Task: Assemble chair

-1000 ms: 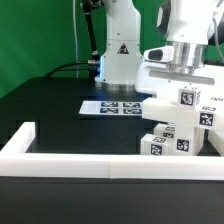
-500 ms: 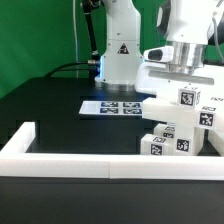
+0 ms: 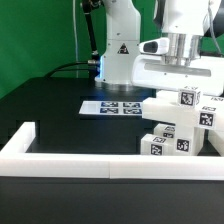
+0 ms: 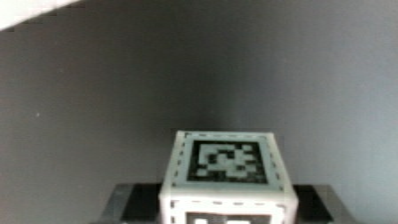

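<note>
Chair (image 3: pixel 178 122) parts crowd the right side of the exterior view: white blocky pieces stacked against each other, several of them bearing small black-and-white square tags. A tagged block (image 3: pixel 187 97) sits at the top of the stack, with a slab reaching toward the frame's right edge, and lower tagged pieces (image 3: pixel 166 145) stand just behind the long white rail (image 3: pixel 110 166) that runs across the lower part of the frame and turns up at its left end. The gripper (image 3: pixel 178 76) is low behind this stack, at the upper right of the frame; its fingertips are masked by the wide white wrist body and by the parts themselves, so the exterior view does not show the jaws. The wrist view settles more: a white square-section piece with a tag (image 4: pixel 228 160) on its upper face fills the lower middle of that picture, and dark finger pads (image 4: pixel 134 200) press in from both sides of it. The jaws stand about a third open, gripping this narrow chair piece between them.

Toward the middle of the exterior view, the marker board (image 3: pixel 112 106) lies flat on the black table (image 3: pixel 55 110), well apart from the rail and just beside the chair parts. The arm's white base (image 3: pixel 120 45) rises behind the board, against a green backdrop (image 3: pixel 35 30).
</note>
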Robot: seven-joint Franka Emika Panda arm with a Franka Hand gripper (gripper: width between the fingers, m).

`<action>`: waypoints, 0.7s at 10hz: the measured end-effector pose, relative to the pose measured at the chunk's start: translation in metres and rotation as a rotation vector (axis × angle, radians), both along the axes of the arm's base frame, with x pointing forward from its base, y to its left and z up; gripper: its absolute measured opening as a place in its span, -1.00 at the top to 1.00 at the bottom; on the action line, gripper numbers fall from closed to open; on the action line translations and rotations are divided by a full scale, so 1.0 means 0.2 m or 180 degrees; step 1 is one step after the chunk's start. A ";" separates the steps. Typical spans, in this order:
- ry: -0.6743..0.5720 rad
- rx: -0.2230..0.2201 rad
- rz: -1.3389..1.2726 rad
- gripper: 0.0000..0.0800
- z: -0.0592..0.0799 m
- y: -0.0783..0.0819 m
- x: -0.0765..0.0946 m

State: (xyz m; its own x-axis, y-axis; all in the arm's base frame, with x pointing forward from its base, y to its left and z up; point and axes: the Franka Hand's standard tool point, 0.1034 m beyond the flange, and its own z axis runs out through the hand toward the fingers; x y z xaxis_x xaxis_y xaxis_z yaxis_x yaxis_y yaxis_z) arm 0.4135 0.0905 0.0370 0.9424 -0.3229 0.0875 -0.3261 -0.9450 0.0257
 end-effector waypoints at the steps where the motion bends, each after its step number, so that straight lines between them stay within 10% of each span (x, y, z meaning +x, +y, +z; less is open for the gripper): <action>1: 0.0040 0.0057 -0.0003 0.28 0.05 -0.01 0.01; 7: 0.0131 0.0317 -0.0168 0.28 0.32 -0.04 0.11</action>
State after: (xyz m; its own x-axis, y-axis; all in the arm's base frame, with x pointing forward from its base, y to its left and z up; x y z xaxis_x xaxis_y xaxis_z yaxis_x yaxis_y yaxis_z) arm 0.4352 0.0826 0.1004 0.9259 -0.3774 0.0143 -0.3762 -0.9250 -0.0531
